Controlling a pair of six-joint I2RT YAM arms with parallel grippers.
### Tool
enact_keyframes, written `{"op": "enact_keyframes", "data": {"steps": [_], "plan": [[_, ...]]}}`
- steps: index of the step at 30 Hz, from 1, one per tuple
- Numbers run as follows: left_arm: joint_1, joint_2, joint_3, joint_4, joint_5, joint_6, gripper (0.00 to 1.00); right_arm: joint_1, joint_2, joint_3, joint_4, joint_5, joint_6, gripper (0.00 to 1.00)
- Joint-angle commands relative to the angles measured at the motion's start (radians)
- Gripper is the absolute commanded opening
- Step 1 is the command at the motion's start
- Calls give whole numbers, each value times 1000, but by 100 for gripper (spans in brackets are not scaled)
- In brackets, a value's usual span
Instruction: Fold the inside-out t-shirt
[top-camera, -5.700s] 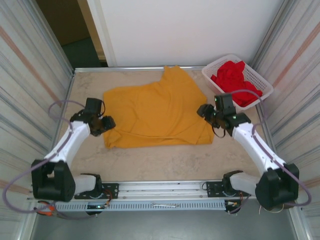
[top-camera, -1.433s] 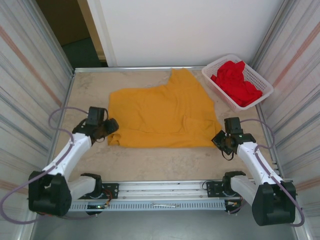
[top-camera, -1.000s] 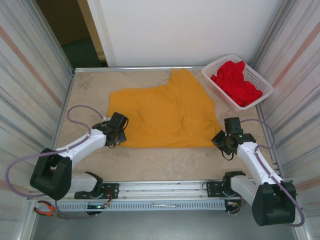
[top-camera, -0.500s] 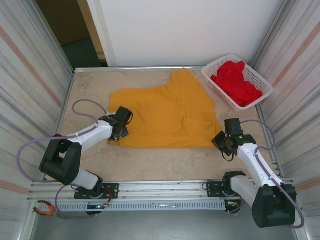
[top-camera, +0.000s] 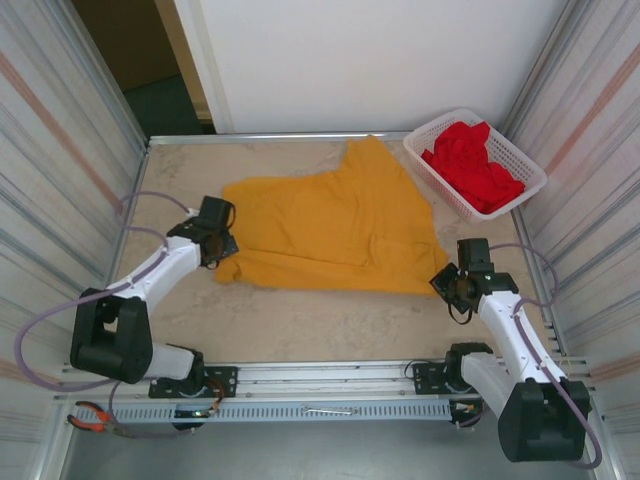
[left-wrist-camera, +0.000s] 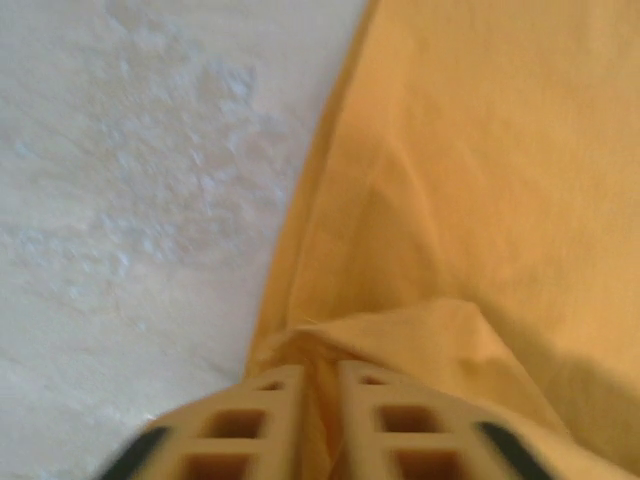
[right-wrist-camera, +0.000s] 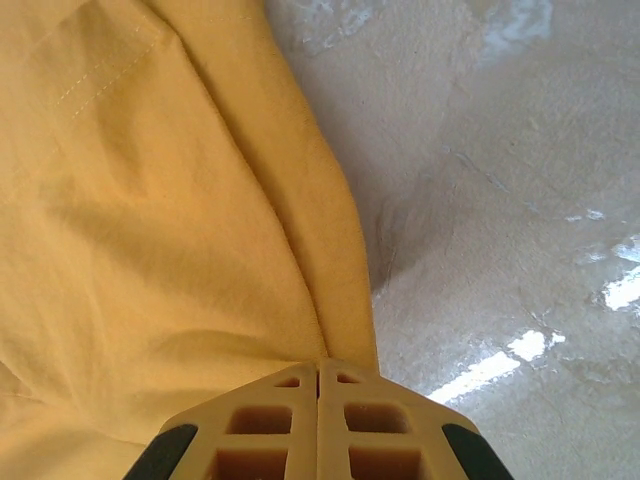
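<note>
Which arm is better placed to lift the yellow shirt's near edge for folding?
Right, probably: the right gripper grips the t-shirt at a flat edge; the left gripper pinches a bunched corner.

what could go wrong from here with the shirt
1. The right gripper is shut on only the very edge of the shirt; such a thin pinch may slip on lifting.
2. The left gripper pinches a bunched fold, possibly more than one layer, so the fold could come out crooked.
</note>
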Motion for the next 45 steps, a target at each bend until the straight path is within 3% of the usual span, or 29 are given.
{"op": "enact_keyframes", "data": {"steps": [1,3,8,13,16,24,26,27,29,30,31,38,45], "plan": [[81,-18,26,23,129,60,52,-10,-19,20,-49,27,-9,0],[90,-28,17,8,152,48,60,-10,-21,19,-50,26,-10,0],[60,-146,-128,9,201,-54,62,-9,-26,19,-53,27,-11,0],[-30,-314,-299,2,114,-167,65,-9,-25,17,-55,25,-13,0],[-35,-359,-355,16,87,-207,67,-10,-25,16,-55,25,-18,0],[-29,-234,-347,142,106,-164,67,-10,-25,11,-54,26,-15,0],[-26,-193,-347,192,129,-149,58,-10,-24,10,-50,28,-13,0],[-23,-180,-348,215,145,-141,48,-10,-23,11,-50,28,-13,0],[-15,-165,-343,227,169,-138,16,-15,-22,16,-52,39,-14,0],[-12,-168,-337,216,173,-138,5,-20,-21,19,-53,42,-14,0],[-7,-177,-329,193,174,-135,0,-30,-20,24,-58,44,-15,0],[107,-286,-289,-41,220,-141,0,-74,-47,37,-94,65,-11,0],[193,-323,-307,-139,279,-138,0,-96,-111,19,-153,93,4,0]]}}
